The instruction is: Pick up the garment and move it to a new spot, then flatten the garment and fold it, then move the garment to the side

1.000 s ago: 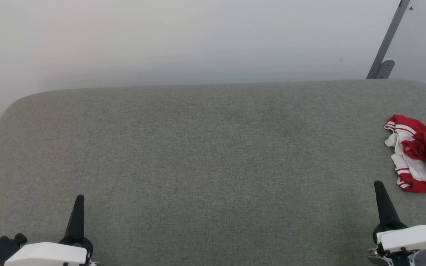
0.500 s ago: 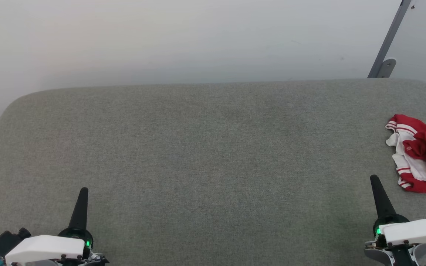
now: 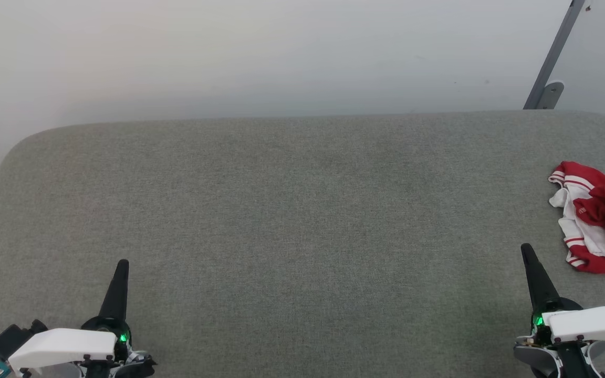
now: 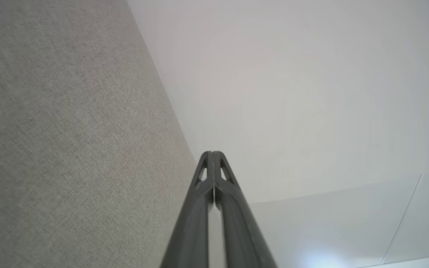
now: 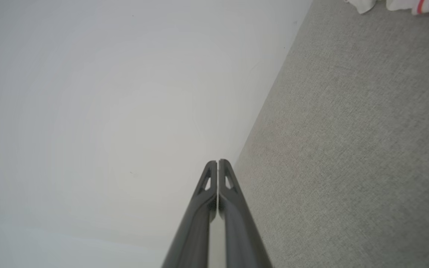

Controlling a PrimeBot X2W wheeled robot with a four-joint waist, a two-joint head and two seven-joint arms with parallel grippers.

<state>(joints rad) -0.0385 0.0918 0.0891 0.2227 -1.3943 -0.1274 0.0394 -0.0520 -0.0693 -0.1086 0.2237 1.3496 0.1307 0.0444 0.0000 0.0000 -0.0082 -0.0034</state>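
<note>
Both have crept forward a little: the left pincer (image 3: pixel 122 262) and right pincer (image 3: pixel 525 247) now reach further over the grey worktop (image 3: pixel 302 210), and green lamps (image 3: pixel 539 320) glow at their wrists. I judge the reach is only starting. Each pincer has its fingers pressed together, holding nothing. The garment (image 3: pixel 604 220) lies crumpled at the worktop's right edge, near the right pincer but apart from it. The bare middle gives wide room for flattening, and a wall (image 3: pixel 229 52) backs the far edge
</note>
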